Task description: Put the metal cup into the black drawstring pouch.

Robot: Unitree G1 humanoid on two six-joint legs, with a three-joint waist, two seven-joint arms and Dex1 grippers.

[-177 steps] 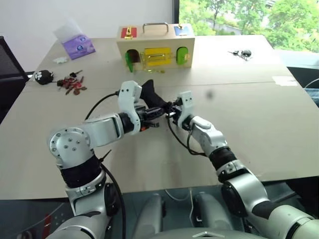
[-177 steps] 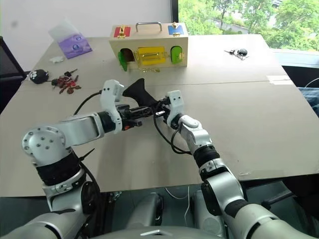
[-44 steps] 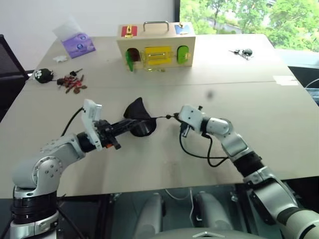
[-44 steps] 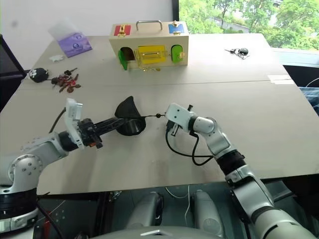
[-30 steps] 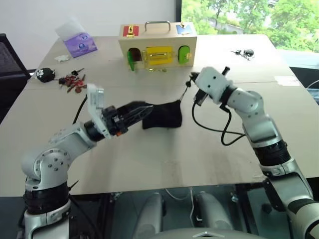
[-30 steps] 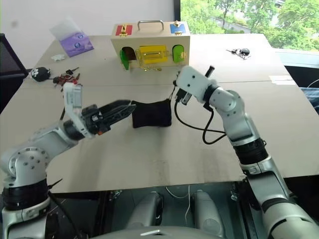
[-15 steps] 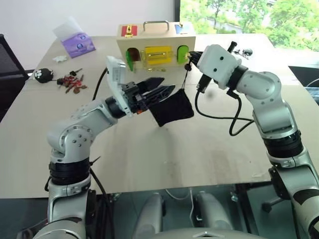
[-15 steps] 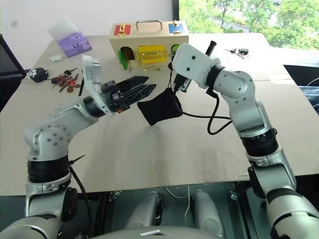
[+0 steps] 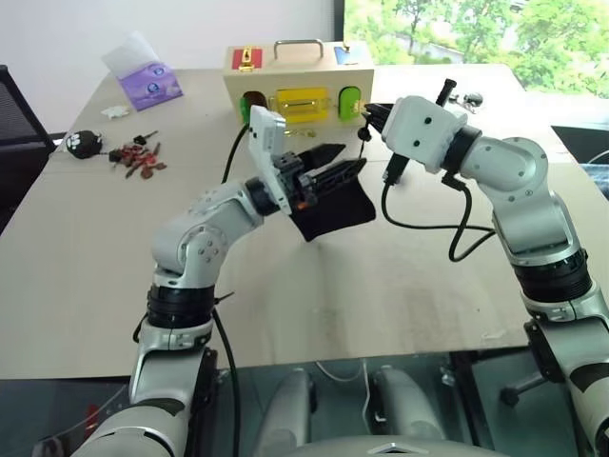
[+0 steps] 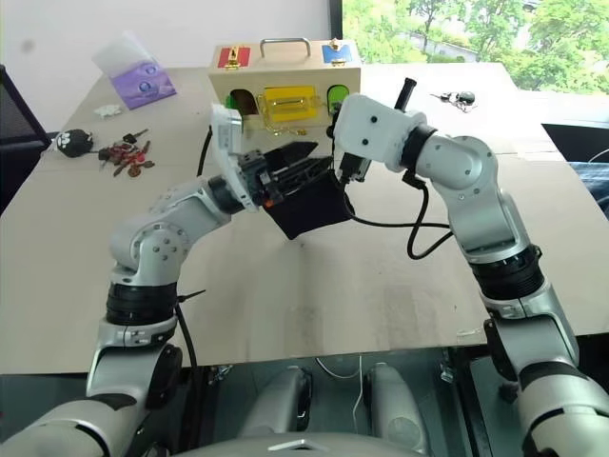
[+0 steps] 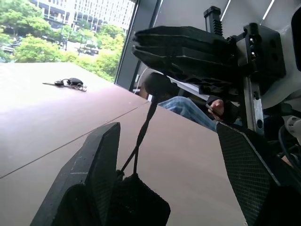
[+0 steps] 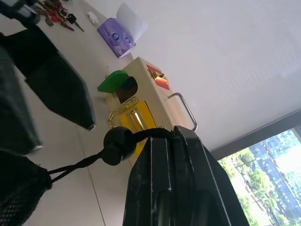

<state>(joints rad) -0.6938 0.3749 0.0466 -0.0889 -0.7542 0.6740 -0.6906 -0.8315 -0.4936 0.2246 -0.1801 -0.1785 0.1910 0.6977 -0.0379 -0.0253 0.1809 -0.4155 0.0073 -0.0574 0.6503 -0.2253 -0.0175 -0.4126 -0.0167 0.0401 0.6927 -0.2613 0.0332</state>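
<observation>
**Pouch hanging by its cord between both grippers**

I have the right gripper (image 12: 162,141) with its fingers pressed together on the cord (image 12: 77,162) of the black drawstring pouch (image 9: 335,211); the bead (image 12: 116,145) sits right against the fingertips. The pouch dangles off the table (image 9: 400,286), at about 7 o'clock from that gripper in the head view. My left gripper (image 9: 335,164) has its fingers apart, one at the pouch's upper edge and the other just above it, pointing toward 3 o'clock at the right gripper. In the left wrist view the cord runs up from the pouch mouth between the two spread fingers (image 11: 101,162). I cannot see the metal cup; whether it is inside the pouch I cannot tell. Behind the pouch, at 12 o'clock, stands the wooden latch box (image 9: 297,86). A purple tissue pack (image 9: 149,84) lies at 10 o'clock, with red keys (image 9: 138,160) and a black paw-print ball (image 9: 84,144) near the table's left edge.
</observation>
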